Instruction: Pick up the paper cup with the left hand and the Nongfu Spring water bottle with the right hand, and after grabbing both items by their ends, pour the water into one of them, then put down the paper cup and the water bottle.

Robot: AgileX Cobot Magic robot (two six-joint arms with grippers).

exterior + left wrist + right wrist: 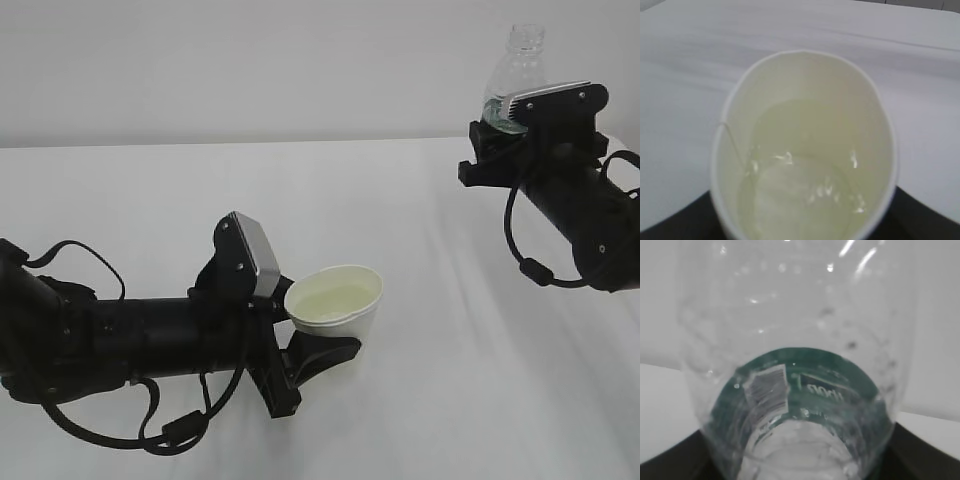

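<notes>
The white paper cup sits upright in my left gripper, which is shut on its lower part just above the table. Clear water lies in the cup's cream bottom, and dark fingers show at both lower corners. High at the right, my right gripper is shut on the base end of the Nongfu Spring water bottle, which stands upright with its open neck on top. In the right wrist view the bottle fills the frame, with its green label and drops on its walls.
The white table spreads beneath both arms, and its far edge meets a plain pale wall. A wide gap separates the cup from the raised bottle. Black cables loop below the left arm and beside the right arm.
</notes>
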